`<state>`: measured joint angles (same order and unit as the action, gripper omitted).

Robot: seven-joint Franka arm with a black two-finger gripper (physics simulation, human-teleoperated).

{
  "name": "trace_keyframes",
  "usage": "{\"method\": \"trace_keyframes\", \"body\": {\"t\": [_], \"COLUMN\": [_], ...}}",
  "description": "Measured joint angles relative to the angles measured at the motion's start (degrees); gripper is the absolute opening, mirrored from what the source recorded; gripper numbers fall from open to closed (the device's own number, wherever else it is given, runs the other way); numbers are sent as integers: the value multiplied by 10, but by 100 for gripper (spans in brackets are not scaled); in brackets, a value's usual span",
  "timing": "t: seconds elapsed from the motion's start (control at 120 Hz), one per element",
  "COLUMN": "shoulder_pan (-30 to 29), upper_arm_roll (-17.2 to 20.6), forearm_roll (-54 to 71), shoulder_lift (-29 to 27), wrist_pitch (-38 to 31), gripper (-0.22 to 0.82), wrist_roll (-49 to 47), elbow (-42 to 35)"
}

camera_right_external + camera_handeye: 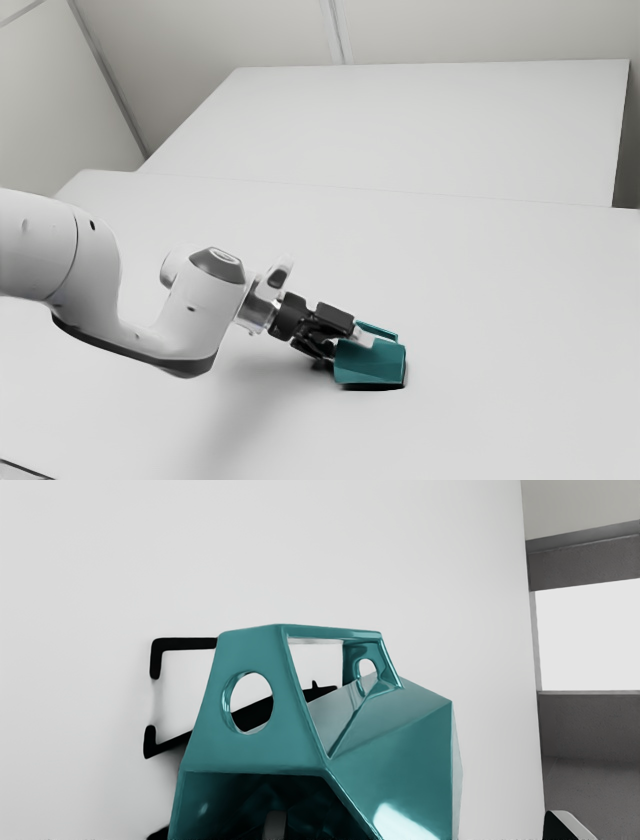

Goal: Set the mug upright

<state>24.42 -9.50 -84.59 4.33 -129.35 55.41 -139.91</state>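
Two big counters [500,270], mug [370,364] lying on its side on the near one, toward the exterior view's right, fingers [420,826] spread with one poking inside it, so reach looks done imo, grip and righting left.

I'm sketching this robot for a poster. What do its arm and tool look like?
The arm is white, with thick, rounded segments, a dark grey cap on one joint and a dark strip along its underside. A silvery collar leads to the tool, which is black, angular and two-fingered.
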Motion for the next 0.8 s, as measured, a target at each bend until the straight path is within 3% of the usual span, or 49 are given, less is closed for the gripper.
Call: {"method": "trace_keyframes", "body": {"t": [0.8], "shoulder_pan": [0], "upper_arm_roll": [0], "forearm_roll": [-30], "shoulder_lift": [6], "wrist_pitch": [25], "gripper": [10], "wrist_roll": [41], "elbow": [-5]}}
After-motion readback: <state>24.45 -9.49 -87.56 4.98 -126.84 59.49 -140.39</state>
